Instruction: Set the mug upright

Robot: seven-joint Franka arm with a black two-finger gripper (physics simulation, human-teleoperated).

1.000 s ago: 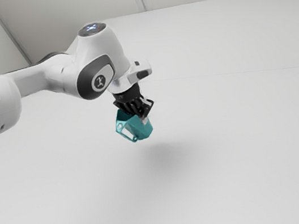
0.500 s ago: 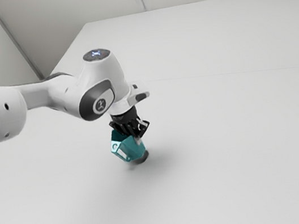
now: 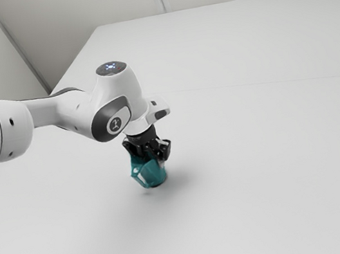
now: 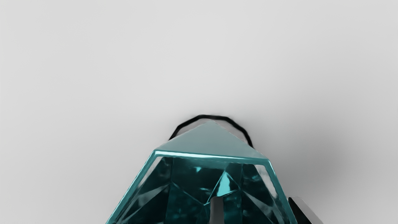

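- Exterior view: the teal mug stands close to upright at the tabletop, directly below the gripper; its handle faces the exterior view's left; a slight lean cannot be ruled out.
- Wrist view: one finger reaches into the mug's mouth, the other finger lies outside; the rim runs between them, an arrangement suited to taking or freeing one wall while leaving the foot clear to meet the table.
- State of the hand: the fingers appear well apart, with more room between them than the thin wall fills; the hand is judged open astride the wall, not clamped on it.
- Support: the dark-edged base lies past the rim, toward the table; the table, rather than the grip, probably bears the mug; any sideways drag of the inner finger could tip it.
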